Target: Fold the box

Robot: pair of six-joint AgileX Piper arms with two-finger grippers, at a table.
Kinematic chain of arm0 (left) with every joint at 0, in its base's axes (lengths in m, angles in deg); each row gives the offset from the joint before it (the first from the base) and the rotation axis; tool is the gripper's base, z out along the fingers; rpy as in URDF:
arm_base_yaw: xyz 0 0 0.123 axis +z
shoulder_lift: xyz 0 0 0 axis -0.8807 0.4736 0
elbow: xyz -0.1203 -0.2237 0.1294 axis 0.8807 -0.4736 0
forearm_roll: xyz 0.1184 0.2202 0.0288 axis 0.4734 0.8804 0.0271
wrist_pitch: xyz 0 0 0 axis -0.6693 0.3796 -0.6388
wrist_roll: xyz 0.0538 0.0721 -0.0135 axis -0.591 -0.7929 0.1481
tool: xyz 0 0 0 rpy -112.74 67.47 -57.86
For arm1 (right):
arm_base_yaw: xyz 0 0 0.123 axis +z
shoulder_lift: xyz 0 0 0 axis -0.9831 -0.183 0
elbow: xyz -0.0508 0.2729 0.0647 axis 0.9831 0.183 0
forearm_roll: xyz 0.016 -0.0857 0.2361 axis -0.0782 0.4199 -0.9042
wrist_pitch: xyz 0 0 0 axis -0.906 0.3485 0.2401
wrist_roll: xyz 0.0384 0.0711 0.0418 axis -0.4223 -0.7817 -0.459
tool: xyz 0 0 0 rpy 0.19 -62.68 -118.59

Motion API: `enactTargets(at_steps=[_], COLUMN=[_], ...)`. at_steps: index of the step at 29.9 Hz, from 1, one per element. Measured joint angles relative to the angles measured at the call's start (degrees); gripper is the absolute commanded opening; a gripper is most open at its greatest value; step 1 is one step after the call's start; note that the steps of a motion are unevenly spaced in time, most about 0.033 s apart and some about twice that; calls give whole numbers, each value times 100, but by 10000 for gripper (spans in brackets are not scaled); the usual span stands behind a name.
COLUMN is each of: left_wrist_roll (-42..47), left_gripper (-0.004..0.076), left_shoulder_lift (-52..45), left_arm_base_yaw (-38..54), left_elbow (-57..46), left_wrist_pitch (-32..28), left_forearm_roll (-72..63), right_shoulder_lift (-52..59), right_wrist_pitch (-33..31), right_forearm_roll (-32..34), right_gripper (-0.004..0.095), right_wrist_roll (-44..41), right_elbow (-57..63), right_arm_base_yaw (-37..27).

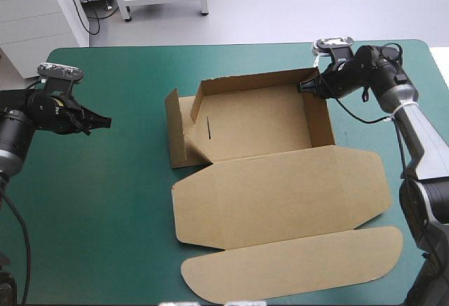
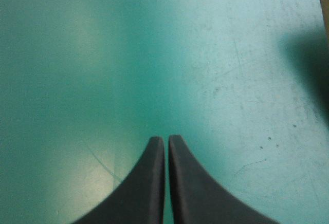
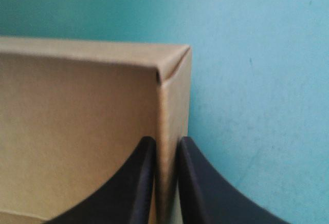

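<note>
The brown box (image 1: 259, 127) lies in the middle of the table as an open tray, its far and right walls raised and its lid (image 1: 280, 197) flat toward the near edge. At the tray's left end a side flap (image 1: 175, 134) stands loose. My right gripper (image 1: 305, 87) is at the far right corner, slightly open around the box wall (image 3: 167, 147), one black finger (image 3: 141, 183) inside and one outside. My left gripper (image 1: 105, 121) hovers over bare teal-green cover left of the box, shut and holding nothing (image 2: 166, 144).
The lid's rounded tuck flap (image 1: 295, 267) reaches close to the table's near edge. A sliver of the box edge (image 2: 325, 8) shows ahead of and beside the left gripper. Bare teal-green cover (image 1: 105, 201) spreads along the left side.
</note>
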Motion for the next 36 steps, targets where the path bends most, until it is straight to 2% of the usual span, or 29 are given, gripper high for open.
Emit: enactTargets(at_steps=[4,13,16,20,24,29,36], left_wrist_roll=[-37,-54,-59,-96,-132,-162,-164], left_gripper=[8,8,8,8,8,8,8], left_shoulder_lift=[6,6,6,6,6,6,6], left_arm_base_yaw=[0,0,0,0,0,0,0], left_elbow=[-15,-17,-17,-17,-17,-17,-22], left_wrist_pitch=[16,22,29,89,130,150,156], left_forearm_roll=[-71,-98,-98,-117,-153,-164,-175], right_shoulder_lift=[-199,-164,5,122,122,4,-673], right_wrist_pitch=[-544,-1704,-1787,-1799,-1802,-1802,-1791], right_forearm_roll=[236,1235,1230,825,478,652,557], right_gripper=[383,412,468,512,514,514,510], right_wrist_roll=[-56,-723,-919,-1081,-1062,-1035,-982], right_elbow=[-257,-1780,-1933,-1899,-1705,-1384,-1302], right_arm_base_yaw=[0,11,11,11,11,11,11])
